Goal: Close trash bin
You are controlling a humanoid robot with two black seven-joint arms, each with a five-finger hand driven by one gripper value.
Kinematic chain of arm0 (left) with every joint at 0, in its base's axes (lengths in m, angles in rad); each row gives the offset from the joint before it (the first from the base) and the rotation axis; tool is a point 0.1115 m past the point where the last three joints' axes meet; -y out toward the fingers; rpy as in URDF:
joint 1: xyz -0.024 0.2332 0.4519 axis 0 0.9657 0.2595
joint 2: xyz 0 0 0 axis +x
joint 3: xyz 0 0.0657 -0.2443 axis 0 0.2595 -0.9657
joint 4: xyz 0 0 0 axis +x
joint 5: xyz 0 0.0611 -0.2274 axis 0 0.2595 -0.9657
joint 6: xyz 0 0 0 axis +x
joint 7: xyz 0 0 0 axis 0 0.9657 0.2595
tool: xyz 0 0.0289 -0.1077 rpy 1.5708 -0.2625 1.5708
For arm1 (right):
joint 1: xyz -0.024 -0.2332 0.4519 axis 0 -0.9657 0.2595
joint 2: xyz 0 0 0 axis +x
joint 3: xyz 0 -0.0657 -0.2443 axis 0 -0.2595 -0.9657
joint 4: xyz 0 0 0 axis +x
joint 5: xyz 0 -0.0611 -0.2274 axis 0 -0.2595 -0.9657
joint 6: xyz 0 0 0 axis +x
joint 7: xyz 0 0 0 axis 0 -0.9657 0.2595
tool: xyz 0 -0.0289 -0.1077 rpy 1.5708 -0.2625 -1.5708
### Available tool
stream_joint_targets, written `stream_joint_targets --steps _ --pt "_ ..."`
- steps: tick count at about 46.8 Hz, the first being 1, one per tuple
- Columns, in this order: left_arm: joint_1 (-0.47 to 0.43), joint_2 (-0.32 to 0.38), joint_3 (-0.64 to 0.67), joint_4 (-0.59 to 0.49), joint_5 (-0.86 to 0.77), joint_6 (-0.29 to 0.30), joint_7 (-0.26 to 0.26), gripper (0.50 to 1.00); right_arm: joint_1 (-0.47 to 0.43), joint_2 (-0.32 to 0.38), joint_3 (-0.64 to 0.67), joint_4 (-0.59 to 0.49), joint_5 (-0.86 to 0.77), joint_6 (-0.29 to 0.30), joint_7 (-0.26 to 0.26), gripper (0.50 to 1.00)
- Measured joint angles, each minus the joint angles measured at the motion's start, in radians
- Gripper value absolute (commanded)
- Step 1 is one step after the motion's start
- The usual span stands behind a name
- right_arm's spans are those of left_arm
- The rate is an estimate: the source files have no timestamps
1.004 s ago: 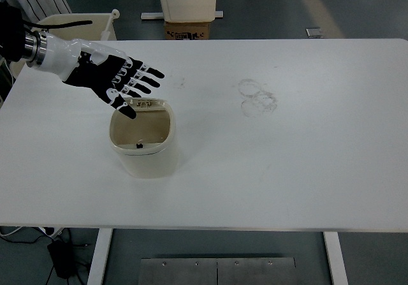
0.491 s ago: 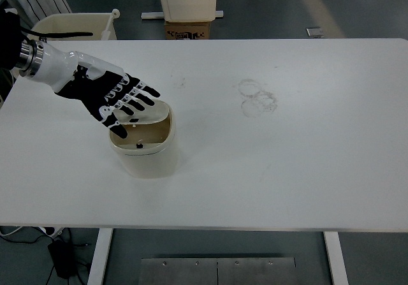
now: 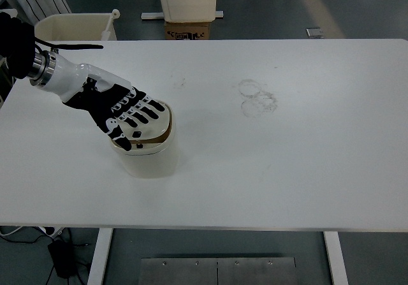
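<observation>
Covering bin (image 3: 148,159) mouth — left hand (image 3: 121,109)

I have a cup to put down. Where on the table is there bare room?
Bare: the whole right half of the table, past the faint ring marks, and the near strip. Crowded: far left, where the left hand presses on the trash bin.

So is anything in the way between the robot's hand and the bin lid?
No, nothing visible. The left hand lies flat on the lid of the trash bin, fingers spread across it. The lid looks tilted, with a dark gap showing at the bin's near rim.
</observation>
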Motion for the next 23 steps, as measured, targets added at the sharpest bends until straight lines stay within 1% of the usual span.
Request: stream_joint_targets --steps 23 --pt "0.015 -0.010 0.002 0.000 0.000 0.000 0.000 1.000 0.000 0.000 -0.001 -0.001 0.001 0.000 0.000 0.991"
